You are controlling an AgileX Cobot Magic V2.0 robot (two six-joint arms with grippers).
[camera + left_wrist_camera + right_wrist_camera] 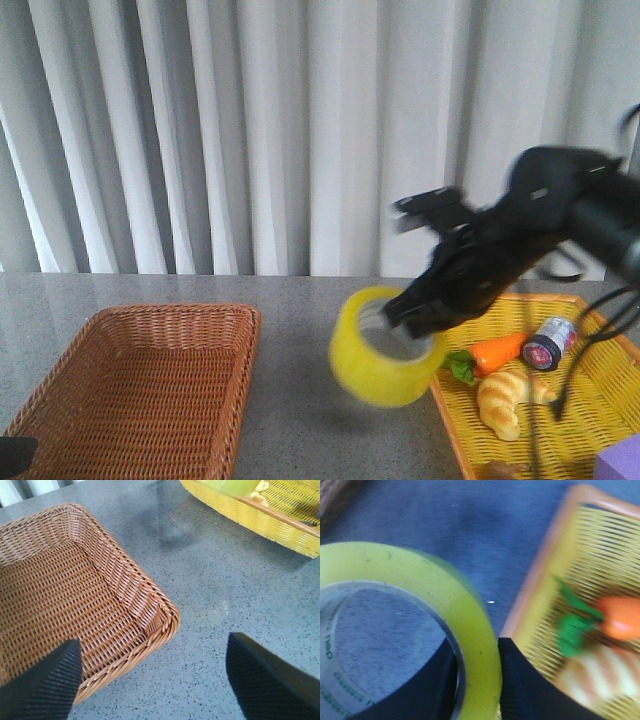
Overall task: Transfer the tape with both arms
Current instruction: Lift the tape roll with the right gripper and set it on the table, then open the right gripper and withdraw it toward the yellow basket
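Observation:
The yellow tape roll (382, 348) hangs in the air just left of the yellow basket (590, 425), blurred by motion. My right gripper (412, 312) is shut on its wall, one finger inside the white core and one outside. The right wrist view shows the tape (445, 600) clamped between the fingers (520, 680) of the gripper (477, 680). My left gripper (152, 680) is open and empty, high over the table by the corner of the brown wicker basket (150, 600). In the front view the left arm shows only as a dark tip (15, 455).
The brown wicker basket (140, 385) stands empty at the front left. The yellow basket holds a toy carrot (495, 352), a croissant (510, 395) and a small silvery cylinder (550, 342). A purple block (620, 465) sits at the front right. A grey curtain hangs behind.

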